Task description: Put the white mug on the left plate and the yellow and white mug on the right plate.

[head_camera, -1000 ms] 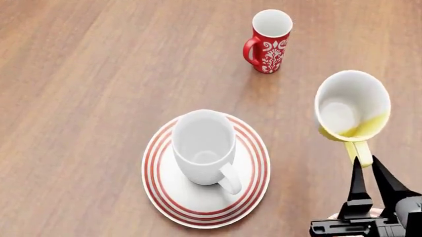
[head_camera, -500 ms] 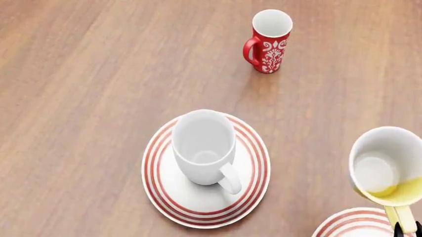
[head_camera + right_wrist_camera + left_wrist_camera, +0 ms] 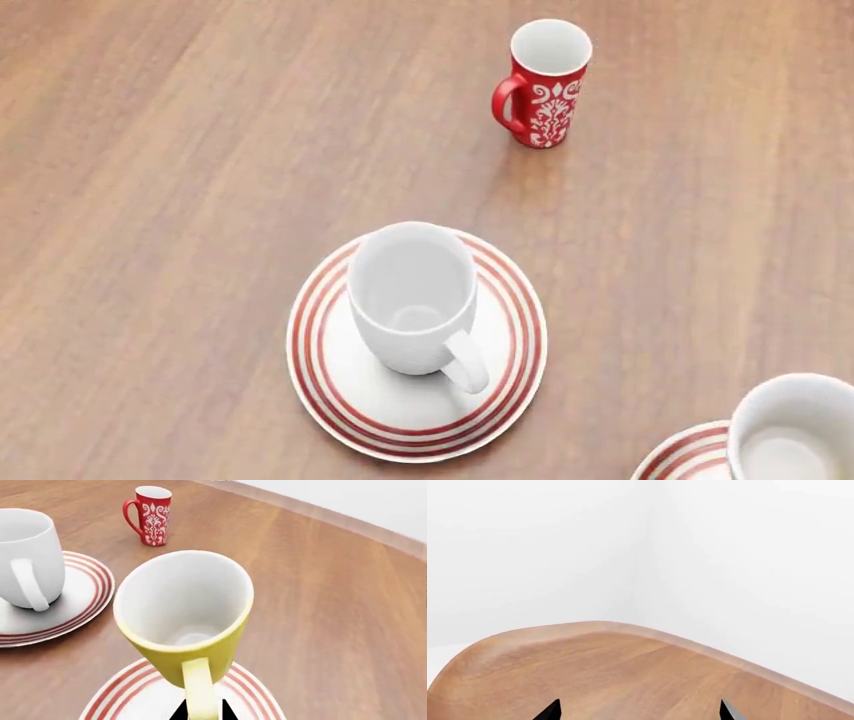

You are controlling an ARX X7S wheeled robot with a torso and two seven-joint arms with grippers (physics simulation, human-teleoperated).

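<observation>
The large white mug point(image 3: 411, 296) stands upright on the left plate point(image 3: 334, 400), handle toward me; both also show in the right wrist view, the mug point(image 3: 27, 555) on the plate point(image 3: 80, 597). The yellow and white mug point(image 3: 183, 620) hangs over the right plate point(image 3: 127, 697), which has red rings; only its white rim point(image 3: 797, 430) and the plate's edge point(image 3: 681, 452) show at the head view's bottom right corner. My right gripper point(image 3: 200, 714) is shut on the mug's yellow handle point(image 3: 199, 690). My left gripper point(image 3: 637, 711) is open over bare wood, holding nothing.
A red mug with a white floral pattern point(image 3: 545, 85) stands upright at the far side of the wooden table point(image 3: 160, 150); it also shows in the right wrist view point(image 3: 152, 515). The table's rounded edge point(image 3: 627, 630) meets a white wall.
The yellow and white mug has moved toward me and to the right, from beside the left plate to over the right plate. The right gripper has left the head view.
</observation>
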